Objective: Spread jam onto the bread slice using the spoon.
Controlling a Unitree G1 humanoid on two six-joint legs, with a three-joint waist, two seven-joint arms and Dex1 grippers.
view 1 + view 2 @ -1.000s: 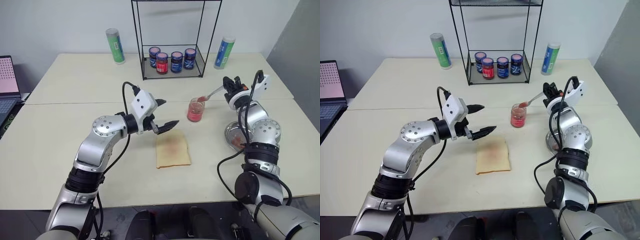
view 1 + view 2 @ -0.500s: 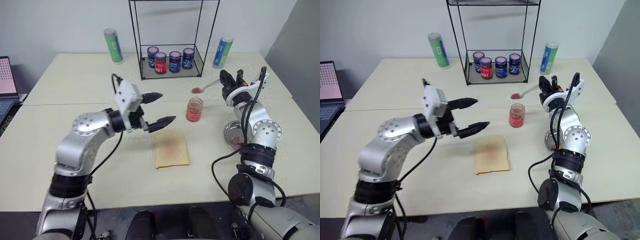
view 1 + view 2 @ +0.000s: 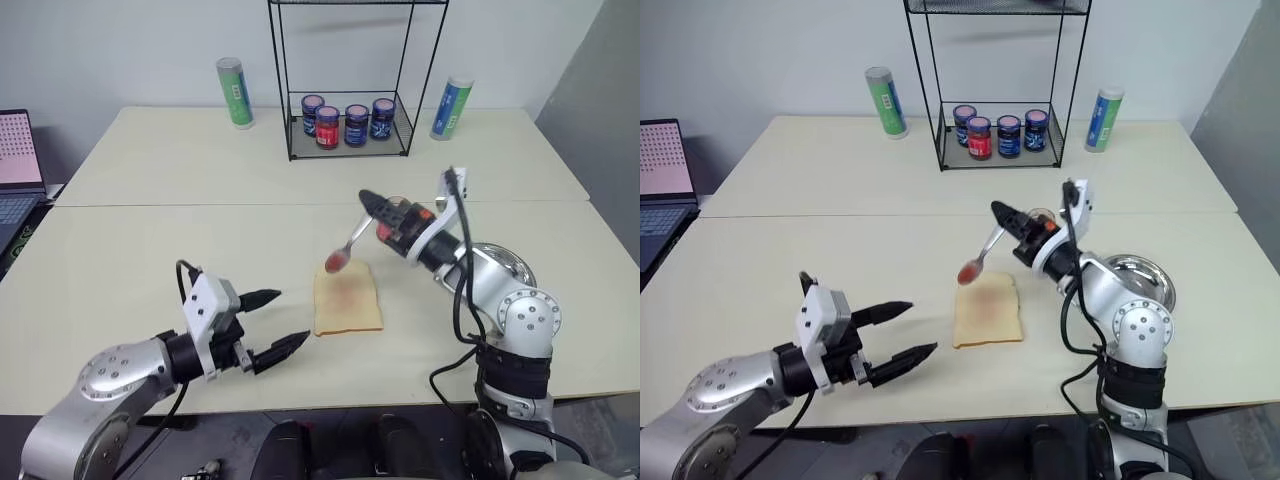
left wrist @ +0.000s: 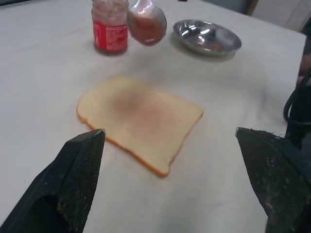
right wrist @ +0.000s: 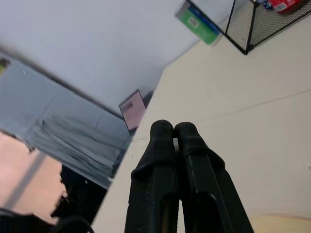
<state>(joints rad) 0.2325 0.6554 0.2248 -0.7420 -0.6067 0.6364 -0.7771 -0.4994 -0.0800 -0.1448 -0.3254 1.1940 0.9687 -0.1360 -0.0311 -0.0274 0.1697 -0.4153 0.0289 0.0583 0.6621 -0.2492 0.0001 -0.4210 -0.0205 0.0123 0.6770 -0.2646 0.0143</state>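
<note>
Right gripper (image 3: pixel 372 203) is clamping the spoon (image 3: pixel 346 249) handle, its jam-loaded bowl hovering at the bread slice's (image 3: pixel 347 301) upper-left corner, mid-frame; contact unclear. Left gripper (image 3: pixel 270 320) is idling wide open, lower left. Next: lowering and dragging the bowl across the slice.

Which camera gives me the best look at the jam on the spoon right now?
Left wrist view: the spoon bowl is close up, loaded with jam, above the bread. Both eye views show it small, at the bread's far edge.
</note>
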